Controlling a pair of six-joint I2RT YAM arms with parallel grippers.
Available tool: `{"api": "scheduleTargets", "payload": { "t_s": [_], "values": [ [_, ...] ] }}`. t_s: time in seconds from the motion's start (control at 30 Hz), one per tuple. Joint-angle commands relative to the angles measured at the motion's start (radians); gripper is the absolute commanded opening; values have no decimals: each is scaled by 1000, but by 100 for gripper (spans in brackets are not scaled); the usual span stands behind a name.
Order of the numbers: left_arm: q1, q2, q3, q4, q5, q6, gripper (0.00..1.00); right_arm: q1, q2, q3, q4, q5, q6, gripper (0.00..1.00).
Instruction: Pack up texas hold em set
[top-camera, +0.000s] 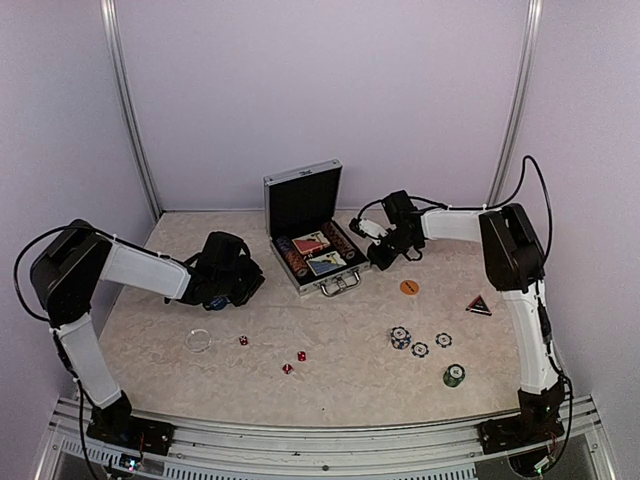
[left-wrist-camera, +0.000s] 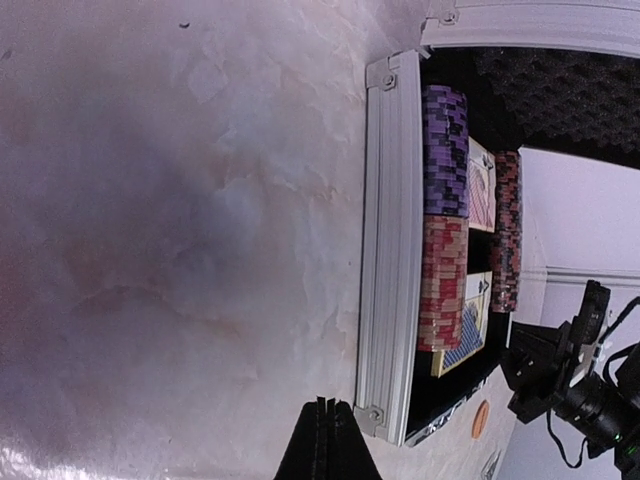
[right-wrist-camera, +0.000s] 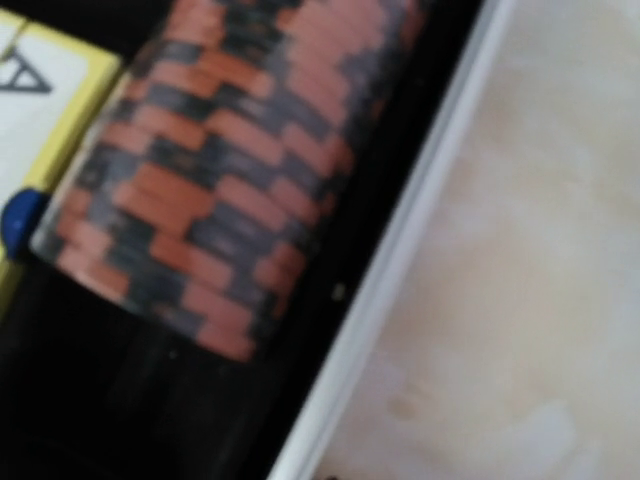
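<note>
**Open silver case (top-camera: 312, 235) at the back middle of the worktop (top-camera: 340, 390), lid standing up; one hand on each side of it.**

The left hand (top-camera: 243, 281) sits just left of the case, its fingers (left-wrist-camera: 322, 440) closed on nothing. The right hand (top-camera: 384, 254) hangs at the case's right edge, close above a row of red-and-black chips (right-wrist-camera: 210, 190). More chip rows (left-wrist-camera: 445, 150) and two card decks (top-camera: 318, 252) lie inside. Loose on the worktop nearer the arms are three red dice (top-camera: 243, 340), a clear ring (top-camera: 199, 340), an orange disc (top-camera: 409, 287), a dark triangle (top-camera: 479, 305), three flat blue-and-white chips (top-camera: 400, 337) and a small green stack (top-camera: 454, 374).
</note>
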Motion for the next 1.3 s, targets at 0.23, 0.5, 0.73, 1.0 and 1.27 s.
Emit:
{"api": "scheduleTargets", "payload": {
  "t_s": [0.23, 0.5, 0.73, 1.0, 1.27],
  "values": [
    [96, 124, 143, -46, 27, 65, 0, 110, -86, -140, 19, -101, 42, 0],
    [167, 180, 206, -78, 40, 90, 0, 166, -129, -191, 48, -77, 64, 0],
    [214, 244, 266, -95, 69, 104, 0, 197, -179, -267, 107, -78, 98, 0],
    [228, 307, 323, -107, 78, 120, 0, 253, -186, -294, 161, -56, 140, 0],
    [244, 339, 363, -129, 78, 131, 0, 302, -197, -293, 172, -32, 158, 0]
  ]
}}
